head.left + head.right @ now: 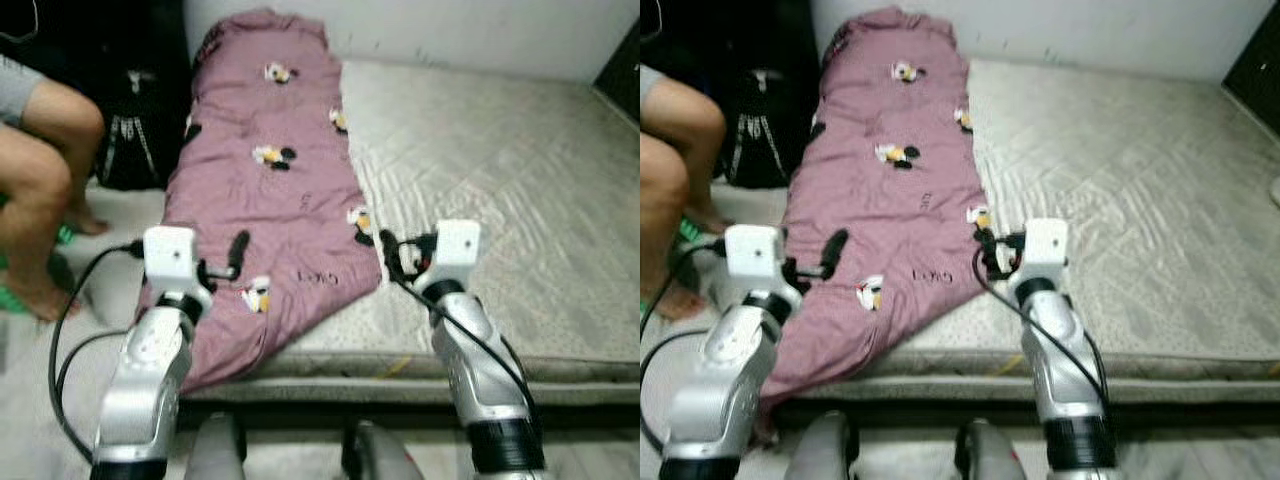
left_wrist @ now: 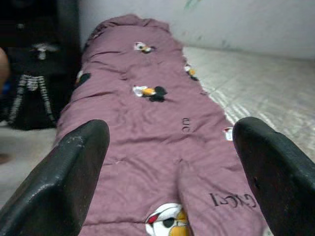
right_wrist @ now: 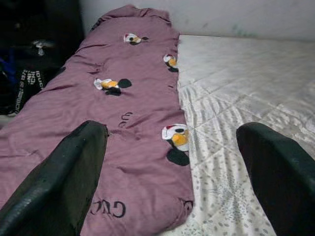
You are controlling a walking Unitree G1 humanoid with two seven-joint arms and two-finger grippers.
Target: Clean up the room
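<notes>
Ideally, the blanket point(image 1: 265, 190) on the bed point(image 1: 500, 180) should be gripped at its near edge by both grippers' spread fingers point(image 2: 74, 172).

- The person point(image 1: 40, 180) is cut off by the left edge; just bent legs and grey shorts show.
- The mattress point(image 1: 500, 180) runs off the right edge.
- The quilt point(image 1: 265, 190) hangs over the mattress's near-left corner, its lower hem hidden behind the left arm point(image 1: 150, 370).
- The quilt's small cartoon prints and its lettering are too blurred to read.
- The dark bag point(image 1: 135, 130) beside the bed is lost in shadow.
- Wrist views cut off both grippers' fingers point(image 2: 69, 177) at the bottom edge.
</notes>
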